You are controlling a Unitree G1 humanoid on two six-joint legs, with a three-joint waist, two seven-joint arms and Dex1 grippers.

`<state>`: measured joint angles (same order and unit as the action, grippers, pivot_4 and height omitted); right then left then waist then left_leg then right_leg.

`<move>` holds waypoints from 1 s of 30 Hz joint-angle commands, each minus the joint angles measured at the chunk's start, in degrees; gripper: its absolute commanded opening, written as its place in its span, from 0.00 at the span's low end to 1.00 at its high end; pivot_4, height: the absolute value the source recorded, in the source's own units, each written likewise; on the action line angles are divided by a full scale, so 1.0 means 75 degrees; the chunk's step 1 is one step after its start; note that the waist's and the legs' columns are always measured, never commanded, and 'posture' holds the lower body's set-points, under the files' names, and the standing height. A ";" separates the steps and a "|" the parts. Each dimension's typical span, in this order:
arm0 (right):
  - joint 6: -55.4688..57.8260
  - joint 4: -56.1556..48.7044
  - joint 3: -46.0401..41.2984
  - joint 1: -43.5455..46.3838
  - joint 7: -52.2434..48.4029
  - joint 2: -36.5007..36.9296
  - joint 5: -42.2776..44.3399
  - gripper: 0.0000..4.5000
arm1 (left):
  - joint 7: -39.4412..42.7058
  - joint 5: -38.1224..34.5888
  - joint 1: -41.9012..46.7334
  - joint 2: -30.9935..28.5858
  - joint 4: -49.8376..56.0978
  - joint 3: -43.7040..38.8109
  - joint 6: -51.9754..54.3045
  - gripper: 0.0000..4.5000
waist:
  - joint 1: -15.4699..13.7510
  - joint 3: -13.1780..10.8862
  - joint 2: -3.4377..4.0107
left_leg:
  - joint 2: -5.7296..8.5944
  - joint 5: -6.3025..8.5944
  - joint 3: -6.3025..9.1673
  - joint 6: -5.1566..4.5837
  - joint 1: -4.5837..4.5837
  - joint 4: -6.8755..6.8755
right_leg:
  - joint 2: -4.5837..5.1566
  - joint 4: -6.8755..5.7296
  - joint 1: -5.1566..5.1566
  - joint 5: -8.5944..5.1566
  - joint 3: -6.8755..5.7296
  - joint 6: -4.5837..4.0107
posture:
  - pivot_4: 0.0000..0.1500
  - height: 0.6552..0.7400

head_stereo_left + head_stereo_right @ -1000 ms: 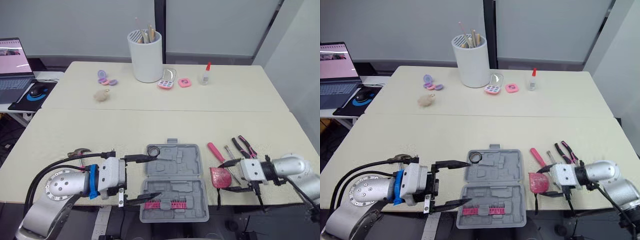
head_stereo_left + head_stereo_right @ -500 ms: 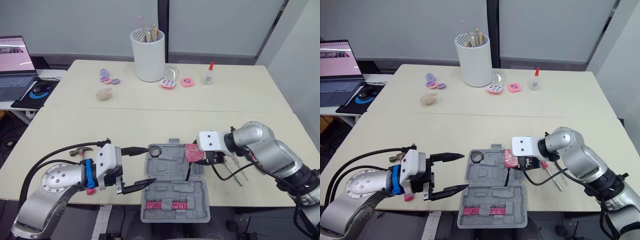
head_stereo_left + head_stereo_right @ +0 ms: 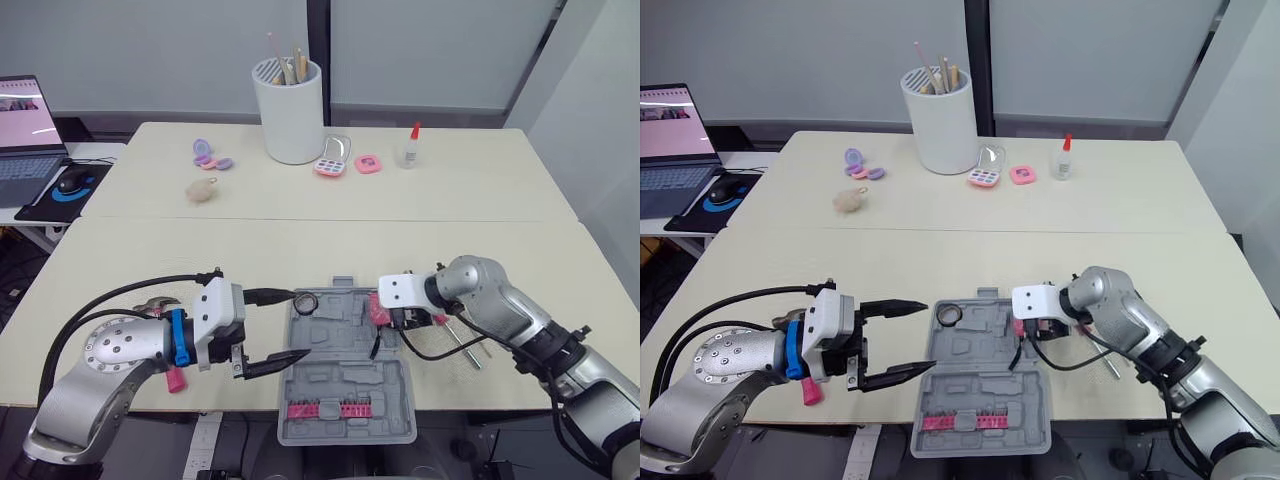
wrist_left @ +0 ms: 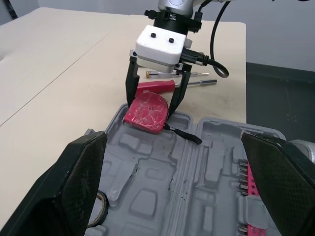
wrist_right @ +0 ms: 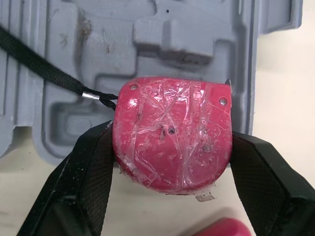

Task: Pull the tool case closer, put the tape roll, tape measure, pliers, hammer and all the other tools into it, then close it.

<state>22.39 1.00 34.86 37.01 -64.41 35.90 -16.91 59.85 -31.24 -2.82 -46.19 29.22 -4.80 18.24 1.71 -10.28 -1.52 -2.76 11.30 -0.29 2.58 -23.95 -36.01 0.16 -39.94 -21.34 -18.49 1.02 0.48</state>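
- I read this as an office: pale desks (image 3: pixel 330 240) pushed together, grey wall panels (image 3: pixel 150 50) behind.
- Off the left edge, a side desk holds a laptop (image 3: pixel 25 135) and a mouse (image 3: pixel 70 181).

You have the grey tool case (image 3: pixel 345 370) lying open and flat near the front edge of the counter (image 3: pixel 300 250), with the dark tape roll (image 3: pixel 306 302) in its far left recess and a pink strip of bits (image 3: pixel 325 409) in its near half. The pink tape measure (image 5: pixel 172 132), wrapped in clear film, is clamped by the right tool (image 4: pixel 150 105) at the case's right rim, its black strap trailing into the case. A pink-handled screwdriver (image 4: pixel 156 85) lies just right of the case, and the hammer (image 3: pixel 174 380), also pink-handled, lies partly hidden on its left.
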 commanded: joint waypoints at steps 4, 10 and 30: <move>-0.0510 0.0344 0.0093 0.0091 0.0133 -0.0324 -0.0274 0.70 | 0.0090 0.0149 -0.0088 -0.0086 0.0186 -0.0055 -0.0165 1.00 | -0.0006 0.0000 -0.0001 | 0.0003 0.0000 -0.0004 0.0000 0.0000 0.0000 | 0.0000 0.0001 0.0000 0.0000 0.0001 0.0000 | 1.00 1.00; -0.0771 0.0502 -0.0035 0.0125 0.0187 -0.0447 -0.0376 0.87 | 0.0071 0.0241 -0.0131 -0.0001 0.0144 -0.0027 -0.0195 1.00 | -0.0002 0.0002 -0.0003 | 0.0000 0.0000 -0.0002 0.0000 0.0004 0.0000 | 0.0000 0.0000 0.0002 -0.0001 0.0001 -0.0001 | 1.00 1.00; -0.0381 -0.2066 -0.2786 -0.1065 -0.0367 -0.0101 0.2657 0.99 | 0.0227 0.0393 0.0549 0.0116 -0.0325 0.0199 -0.0312 1.00 | -0.0009 0.0001 -0.0007 | -0.0003 0.0000 0.0001 0.0000 0.0002 0.0001 | 0.0002 0.0000 0.0004 -0.0001 -0.0001 -0.0001 | 1.00 1.00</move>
<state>21.57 -12.16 17.29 30.25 -68.30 36.26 -1.28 61.10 -27.83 0.74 -45.49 26.26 -3.55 16.52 1.64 -10.27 -1.57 -2.78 11.30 -0.28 2.58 -23.93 -35.99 0.17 -39.94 -21.31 -18.50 1.01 0.47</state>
